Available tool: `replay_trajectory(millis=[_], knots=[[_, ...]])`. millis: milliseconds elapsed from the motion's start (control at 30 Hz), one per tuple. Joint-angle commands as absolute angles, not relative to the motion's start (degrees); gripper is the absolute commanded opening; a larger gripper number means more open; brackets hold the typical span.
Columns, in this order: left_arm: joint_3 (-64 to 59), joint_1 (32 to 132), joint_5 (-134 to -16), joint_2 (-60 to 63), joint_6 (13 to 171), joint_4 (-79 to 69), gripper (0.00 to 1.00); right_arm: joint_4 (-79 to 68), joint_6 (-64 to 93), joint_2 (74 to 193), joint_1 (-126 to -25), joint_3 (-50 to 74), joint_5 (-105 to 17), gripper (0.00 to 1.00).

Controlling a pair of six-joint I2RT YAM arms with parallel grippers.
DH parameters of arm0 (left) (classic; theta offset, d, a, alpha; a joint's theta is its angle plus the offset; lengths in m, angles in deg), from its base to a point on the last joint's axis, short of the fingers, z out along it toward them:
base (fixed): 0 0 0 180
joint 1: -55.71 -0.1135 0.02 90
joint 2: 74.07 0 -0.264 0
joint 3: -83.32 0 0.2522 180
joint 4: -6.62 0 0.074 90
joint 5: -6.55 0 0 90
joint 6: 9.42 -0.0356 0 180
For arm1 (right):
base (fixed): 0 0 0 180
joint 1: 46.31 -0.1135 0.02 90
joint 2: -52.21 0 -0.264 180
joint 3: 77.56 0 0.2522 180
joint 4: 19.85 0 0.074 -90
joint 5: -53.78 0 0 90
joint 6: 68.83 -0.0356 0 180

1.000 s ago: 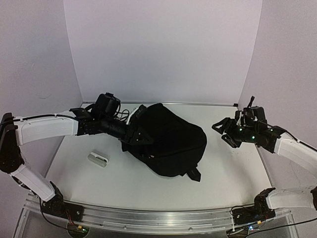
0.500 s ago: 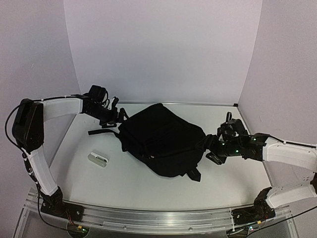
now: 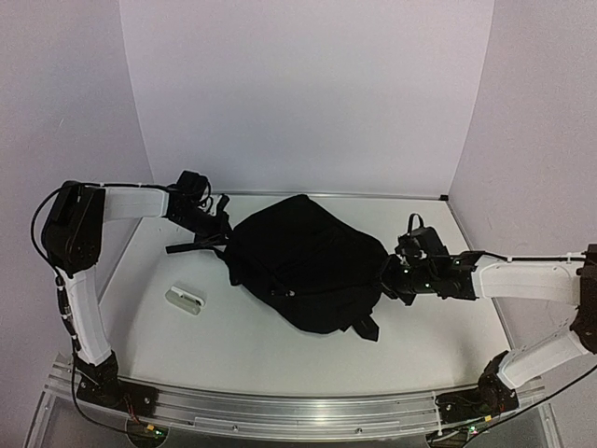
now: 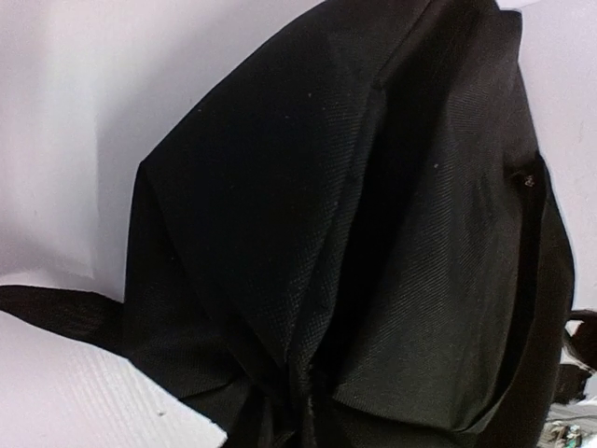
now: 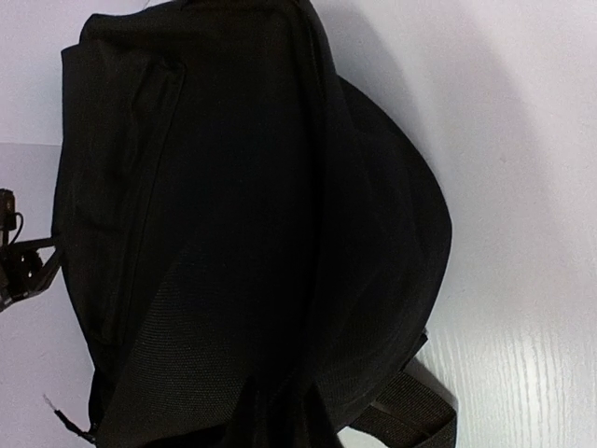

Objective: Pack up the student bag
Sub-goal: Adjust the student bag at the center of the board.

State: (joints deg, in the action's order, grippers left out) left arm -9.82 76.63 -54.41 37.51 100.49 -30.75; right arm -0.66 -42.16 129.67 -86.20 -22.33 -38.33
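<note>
I see the bag (image 3: 308,266) lying flat in the middle of the table (image 3: 438,327), a wide black mound of soft fabric with its longer side running from far left to near right. A dark strap (image 3: 187,248) trails off its left side and lies flat on the table, and a short loop (image 3: 366,328) sticks out at its near right corner. My left arm reaches in from the left, and the left end effector (image 3: 221,227) sits against the far left corner of the bag, right where the strap leaves it. It is clenched, and the left wrist camera shows black woven cloth whose folds draw together at the bottom middle. My right arm stretches low across the table from the right, and the right end effector (image 3: 390,277) presses into the right edge of the bag. It is clenched, though the right wrist camera shows only dark fabric narrowing toward the bottom edge, so I cannot tell whether cloth is caught between the fingers. A small pale case (image 3: 184,299) lies on the table near the left, well apart from the bag and from both arms.
</note>
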Motion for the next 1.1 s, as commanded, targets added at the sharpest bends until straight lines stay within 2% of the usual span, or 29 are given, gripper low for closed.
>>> replay_trajectory(millis=[0, 167, 333, 367, 433, 533, 600, 700, 800, 867, 967, 1067], knots=[[-4.88, 77.5, -46.58, 33.46, 100.47, -25.26, 0.0, -2.47, -37.54, 132.65, -83.37, -17.48, -32.72, 0.0], [2.45, 82.5, -44.09, 27.65, 97.92, -25.88, 0.0, -2.33, -28.46, 139.32, -76.7, -11.27, -33.78, 0.0], [7.23, 95.14, -44.15, 21.5, 97.76, -27.07, 0.0, -1.16, -19.9, 147.59, -71.23, -0.56, -33.4, 0.0], [8.14, 97.75, -44.21, 19.69, 98.42, -26.53, 0.0, -0.07, -18.24, 149.46, -70.61, 1.98, -33.0, 0.01], [9.53, 102.51, -44.66, 17.7, 100.47, -25.5, 0.03, 2.47, -14.7, 153.62, -70.37, 7.95, -32.23, 0.14], [10.35, 106.51, -45.03, 14.93, 103.55, -24.92, 0.21, 7.01, -11.67, 157.19, -70.37, 15.37, -30.82, 0.28], [10.2, 106.61, -46.44, 12.86, 104.71, -25.86, 0.32, 8.77, -10.59, 157.13, -70.32, 17.76, -30.79, 0.42], [7.02, 106.2, -53.55, 10.08, 104.26, -30.95, 0.54, 11.06, -9.49, 153.68, -70.4, 18.82, -32.15, 0.59], [3.35, 102.46, -57.36, 9.2, 104.38, -33.73, 0.72, 12.72, -9.56, 149.29, -71.36, 18.13, -35.33, 0.64], [1.75, 98.71, -57.79, 9.74, 104.17, -33.62, 0.8, 13.71, -10.59, 146.32, -73.3, 17.22, -36.95, 0.64], [-1.67, 95.79, -60.89, 12.79, 101.65, -33.32, 0.88, 14.34, -13.3, 142.55, -78.12, 15.48, -38.02, 0.64], [-6.84, 95.61, -63.9, 17.57, 95.47, -33.92, 0.9, 14.39, -16.35, 140.17, -83.85, 12.71, -36.77, 0.67]])
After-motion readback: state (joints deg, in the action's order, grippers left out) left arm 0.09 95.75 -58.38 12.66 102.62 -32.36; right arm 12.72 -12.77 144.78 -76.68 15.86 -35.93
